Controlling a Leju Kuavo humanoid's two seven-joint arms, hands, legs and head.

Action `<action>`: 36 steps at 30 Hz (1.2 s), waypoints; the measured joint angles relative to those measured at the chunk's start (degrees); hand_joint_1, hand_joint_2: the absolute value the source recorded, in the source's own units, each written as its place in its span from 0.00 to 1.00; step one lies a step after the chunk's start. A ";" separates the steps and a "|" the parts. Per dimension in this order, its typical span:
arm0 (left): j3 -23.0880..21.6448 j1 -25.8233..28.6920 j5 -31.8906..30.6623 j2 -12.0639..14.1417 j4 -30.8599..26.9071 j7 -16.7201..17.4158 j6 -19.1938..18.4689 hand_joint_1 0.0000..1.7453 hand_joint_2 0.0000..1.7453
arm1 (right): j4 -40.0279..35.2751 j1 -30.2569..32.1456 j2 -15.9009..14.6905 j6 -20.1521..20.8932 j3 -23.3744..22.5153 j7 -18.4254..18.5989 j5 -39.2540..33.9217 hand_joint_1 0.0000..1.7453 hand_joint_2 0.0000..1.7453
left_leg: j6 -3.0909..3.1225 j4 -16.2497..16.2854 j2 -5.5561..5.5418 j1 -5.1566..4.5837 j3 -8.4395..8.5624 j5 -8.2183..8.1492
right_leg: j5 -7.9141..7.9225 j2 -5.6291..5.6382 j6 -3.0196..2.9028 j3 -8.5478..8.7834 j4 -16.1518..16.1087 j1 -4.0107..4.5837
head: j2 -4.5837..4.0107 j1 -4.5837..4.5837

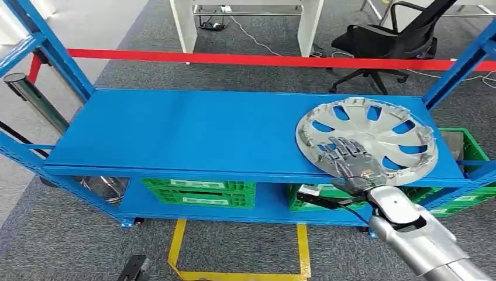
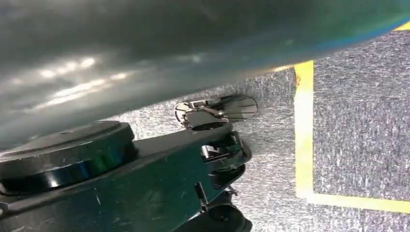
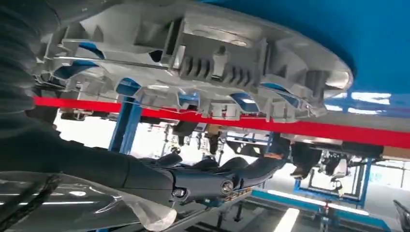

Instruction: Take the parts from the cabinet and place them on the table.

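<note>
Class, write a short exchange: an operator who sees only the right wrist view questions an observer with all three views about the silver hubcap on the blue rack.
Operator: Where on the rack does the hubcap lie?
Observer: In the head view it lies flat at the right end of the blue top shelf, with its near rim at the front edge.
Operator: What is below that shelf?
Observer: Green crates stand on the lower shelf.

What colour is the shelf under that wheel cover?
Bright blue shelf, clearest in the head view.
</note>
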 joint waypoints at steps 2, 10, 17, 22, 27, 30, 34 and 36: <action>0.00 0.00 0.13 0.00 0.00 0.00 0.00 0.00 0.00 | 0.09 -0.17 -0.15 1.23 0.00 -0.09 -0.22 0.00 1.00 | 0.00 0.00 0.00 0.00 0.00 0.00 | 0.00 0.00 0.00 0.00 0.00 0.00 | 0.00 0.00; 0.00 0.04 0.85 0.07 0.00 0.00 0.00 0.00 0.00 | 0.90 -2.27 -2.23 11.15 0.66 -2.12 -4.94 0.00 0.00 | 0.01 0.00 0.00 -0.02 -0.01 0.01 | 0.00 -0.01 0.00 0.01 0.00 -0.01 | 0.00 0.00; 0.00 0.09 1.01 0.17 0.00 0.00 0.00 0.00 0.00 | 1.57 -4.03 -4.46 14.99 1.84 -2.45 -8.30 0.00 0.00 | 0.01 0.01 0.00 -0.02 -0.01 0.01 | 0.01 0.00 0.01 0.00 0.00 -0.01 | 0.00 0.00; 0.00 0.11 1.07 0.22 0.00 0.00 0.00 0.00 0.00 | 2.05 -4.66 -5.33 15.82 2.69 -2.30 -9.31 0.00 0.00 | 0.01 0.01 0.00 -0.02 -0.01 0.01 | 0.02 -0.01 0.01 0.00 0.00 0.00 | 0.00 0.00; 0.00 0.17 1.14 0.22 0.00 0.00 0.00 0.00 0.00 | 2.27 -4.95 -5.79 15.82 3.17 -2.32 -10.23 0.00 0.00 | 0.01 0.01 0.00 -0.02 -0.01 0.01 | 0.01 -0.02 0.01 0.00 0.00 0.00 | 0.00 0.00; 0.00 0.17 1.16 0.22 0.00 0.00 0.00 0.00 0.00 | 2.32 -4.96 -5.84 15.82 3.39 -2.32 -10.34 0.00 0.00 | 0.01 0.01 0.00 -0.02 -0.01 0.01 | 0.01 -0.01 0.01 0.00 0.00 0.00 | 0.00 -0.02; 0.02 0.18 1.33 0.22 0.00 -0.02 0.09 0.00 0.00 | 2.32 -5.08 -5.84 15.76 3.56 -2.47 -10.49 0.00 0.00 | 0.01 0.01 0.00 -0.02 -0.02 0.01 | 0.01 -0.01 0.01 0.00 0.00 0.00 | 0.00 0.00; 0.02 0.19 1.33 0.22 0.00 -0.07 0.17 0.00 0.00 | 2.36 -5.28 -5.84 15.76 3.85 -2.47 -10.51 0.00 1.00 | 0.01 0.01 0.00 -0.02 -0.02 0.01 | 0.02 -0.01 0.01 0.01 0.00 0.00 | 0.00 0.00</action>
